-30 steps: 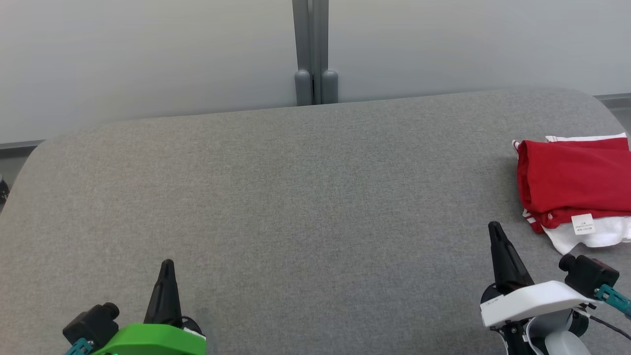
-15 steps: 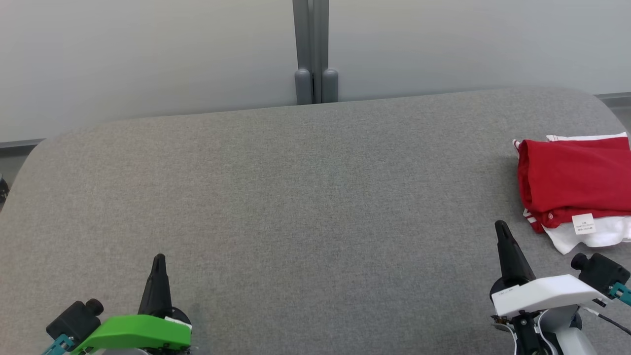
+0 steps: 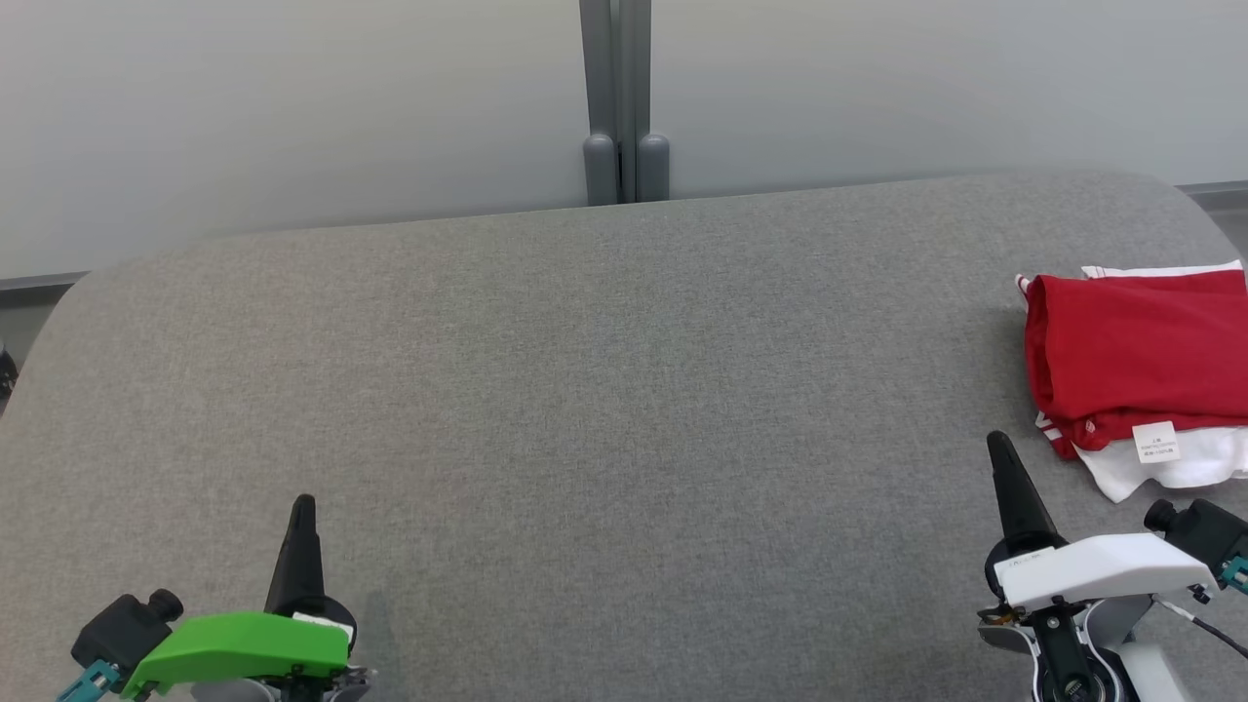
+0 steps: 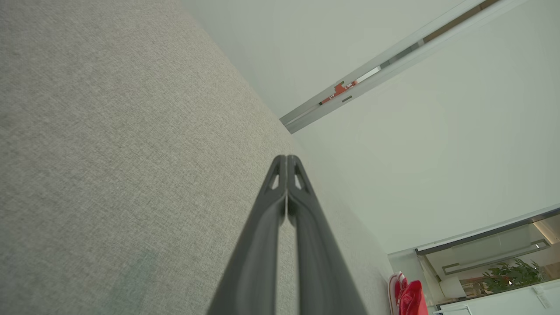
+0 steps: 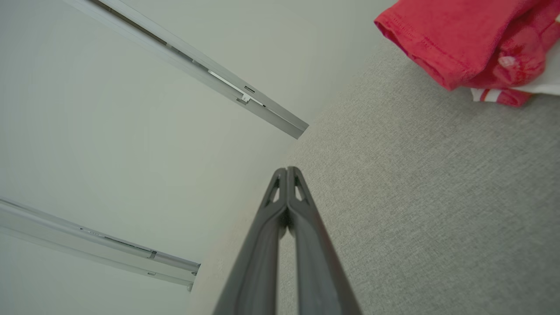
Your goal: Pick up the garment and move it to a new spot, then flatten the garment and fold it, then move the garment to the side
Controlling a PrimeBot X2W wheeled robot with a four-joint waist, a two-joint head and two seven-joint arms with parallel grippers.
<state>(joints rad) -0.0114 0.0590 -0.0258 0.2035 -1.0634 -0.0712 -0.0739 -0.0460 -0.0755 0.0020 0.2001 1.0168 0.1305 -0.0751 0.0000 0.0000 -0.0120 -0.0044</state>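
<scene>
Garment [image 3: 1131, 351], red over white and folded, lying at the right edge of the grey fabric surface [image 3: 604, 390]. Left gripper [image 3: 302, 507] at the front-left corner; right gripper [image 3: 996, 444] at the front edge, near the garment but apart from it. Both have fingers pressed together, holding nothing. Open fabric runs between them to the far edge.

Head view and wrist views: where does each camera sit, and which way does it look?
Head view: on the head, looking down at the grey surface; left gripper and right gripper show at the bottom.
Left wrist view: on that wrist, looking along its shut fingers over the surface to the wall.
Right wrist view: likewise, along its own shut fingers.
Shared: all show the red garment.
</scene>
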